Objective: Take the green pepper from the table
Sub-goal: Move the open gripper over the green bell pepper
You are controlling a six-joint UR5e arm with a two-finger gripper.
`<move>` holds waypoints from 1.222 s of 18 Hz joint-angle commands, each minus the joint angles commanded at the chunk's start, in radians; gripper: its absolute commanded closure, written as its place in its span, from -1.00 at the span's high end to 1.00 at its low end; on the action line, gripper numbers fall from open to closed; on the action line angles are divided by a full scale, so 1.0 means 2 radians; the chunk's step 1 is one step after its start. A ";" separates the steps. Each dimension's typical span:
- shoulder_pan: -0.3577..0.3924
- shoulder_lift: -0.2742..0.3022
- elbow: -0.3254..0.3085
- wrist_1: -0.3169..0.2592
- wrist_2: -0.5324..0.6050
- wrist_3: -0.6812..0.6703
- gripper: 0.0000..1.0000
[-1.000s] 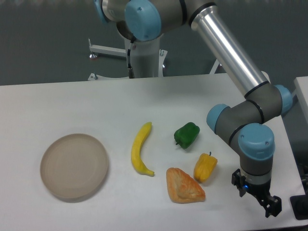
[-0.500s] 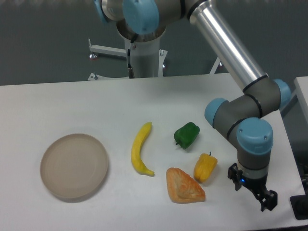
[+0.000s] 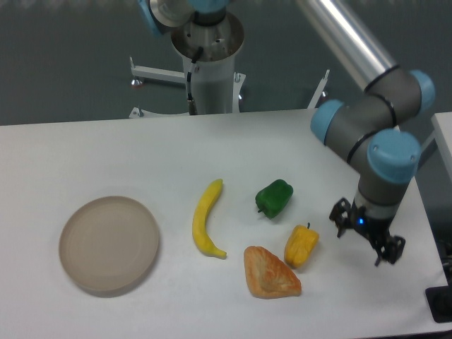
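Claw: the gripper (image 3: 366, 236) hangs well above the right side of the table (image 3: 141, 148), pointing down, with its two dark fingers spread apart and nothing between them. One fingertip (image 3: 338, 224) sits on the side nearer the food, the other farther out toward the table's right edge.
Arm: a grey and light-blue wrist rises from the claw to a silver tube that runs up and out of the top of the view; the pedestal stands behind the table's far edge.
Nearest thing: a yellow-orange pepper (image 3: 301, 245) lies just to the side of the claw, lower than the nearer fingertip and apart from it.
Green pepper: the green pepper (image 3: 274, 198) rests on the table near the middle, glossy and dark, lying farther back than the yellow-orange one and a little toward the centre. It is untouched and clear of the claw.
Pastry: an orange-brown pastry (image 3: 270, 272) sits at the front, just beside the yellow-orange pepper; from here I can't tell whether they touch.
Banana: a banana (image 3: 207, 217) lies lengthwise beside the green pepper on its other side, curved, apart from it.
Plate: a round beige plate (image 3: 109, 244) sits well apart, toward the opposite end of the table, with nothing on it.
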 joint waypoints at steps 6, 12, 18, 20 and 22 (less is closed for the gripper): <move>0.008 0.054 -0.095 0.005 -0.032 -0.062 1.00; 0.005 0.089 -0.163 0.011 -0.054 -0.087 1.00; -0.002 0.112 -0.204 0.014 -0.054 -0.087 1.00; -0.004 0.113 -0.217 0.025 -0.054 -0.088 1.00; -0.008 0.113 -0.229 0.051 -0.054 -0.087 1.00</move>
